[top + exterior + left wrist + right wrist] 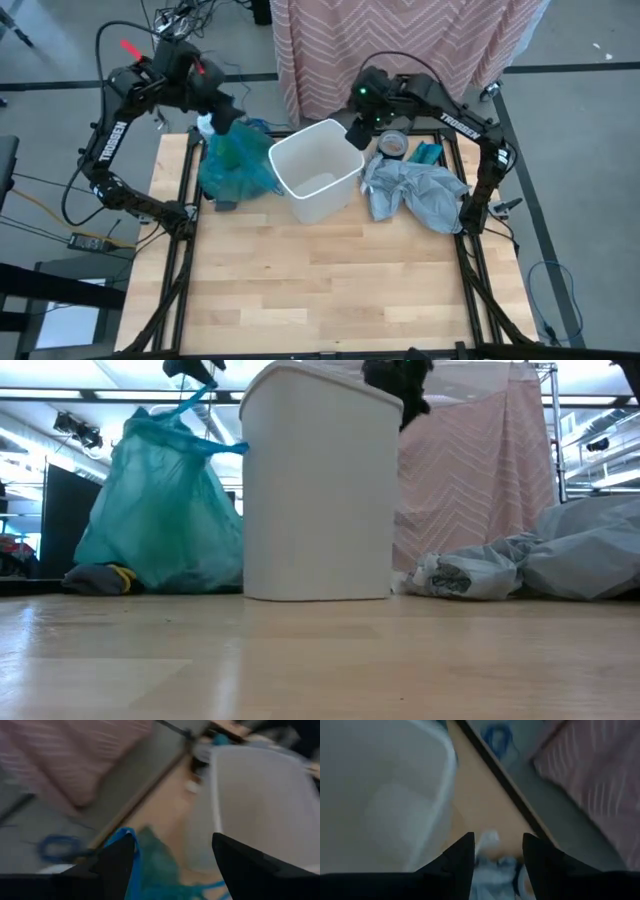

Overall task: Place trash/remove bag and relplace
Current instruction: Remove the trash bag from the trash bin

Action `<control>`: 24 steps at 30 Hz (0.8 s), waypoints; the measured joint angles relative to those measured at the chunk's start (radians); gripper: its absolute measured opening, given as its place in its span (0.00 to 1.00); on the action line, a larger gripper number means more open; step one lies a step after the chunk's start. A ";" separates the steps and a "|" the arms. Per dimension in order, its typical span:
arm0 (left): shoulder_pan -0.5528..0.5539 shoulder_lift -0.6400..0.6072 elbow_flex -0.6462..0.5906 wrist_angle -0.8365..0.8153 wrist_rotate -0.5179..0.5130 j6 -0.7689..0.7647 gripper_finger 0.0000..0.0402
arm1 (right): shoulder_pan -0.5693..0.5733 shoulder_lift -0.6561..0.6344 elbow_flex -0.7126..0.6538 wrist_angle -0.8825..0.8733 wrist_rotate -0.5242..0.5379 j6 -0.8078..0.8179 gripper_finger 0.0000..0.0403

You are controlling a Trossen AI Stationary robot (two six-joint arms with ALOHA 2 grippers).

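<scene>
One teal-green bag [237,162], full and bunched, sits on the left side of the bench [320,290], just beside the single white bin [315,170]. In the low view the bag [160,510] stands upright with its gathered neck rising toward the dark arm above it, and a small dark bundle with a yellow bit [100,578] lies at its foot. The left gripper [222,118] hangs over the top of the bag; in its wrist view its two fingers [117,865] are spread wide, with the teal plastic [150,865] showing between them and nothing pinched.

The bin stands upright in the middle with no liner in it. The right gripper [358,130] hovers at the bin's far right rim; its fingers [462,857] stand partly apart, holding nothing, the bin wall [385,795] just beside them.

To the right lie one crumpled grey bag [415,192], one roll of tape [392,144] and a teal scrap [428,153]. No loose trash can be made out.
</scene>
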 joint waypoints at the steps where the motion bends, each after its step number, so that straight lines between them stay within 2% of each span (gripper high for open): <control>1: 0.000 0.000 0.001 -0.015 0.049 -0.001 0.68 | 0.009 0.000 0.023 0.013 0.000 -0.010 0.39; 4: -0.001 0.000 0.001 -0.063 0.171 -0.001 0.68 | 0.033 0.000 0.089 0.091 -0.010 -0.018 0.39; 8: 0.000 0.000 0.001 -0.066 0.316 0.049 0.68 | 0.065 -0.002 0.119 0.354 -0.097 -0.002 0.39; 12: -0.007 0.000 0.001 -0.066 0.463 0.143 0.68 | 0.100 0.009 0.120 0.606 -0.090 -0.024 0.38; 15: -0.007 -0.013 0.001 -0.113 0.431 0.202 0.68 | 0.110 0.029 0.115 0.718 -0.076 -0.036 0.38; 18: -0.007 -0.032 0.001 -0.206 0.320 0.292 0.68 | 0.123 0.075 0.112 0.833 -0.090 -0.024 0.38; 20: -0.013 -0.046 -0.003 -0.187 0.255 0.277 0.68 | 0.135 0.118 0.113 0.919 -0.128 -0.032 0.38; 24: -0.013 -0.062 0.028 -0.160 0.245 0.270 0.68 | 0.165 0.216 0.111 1.017 -0.188 -0.034 0.38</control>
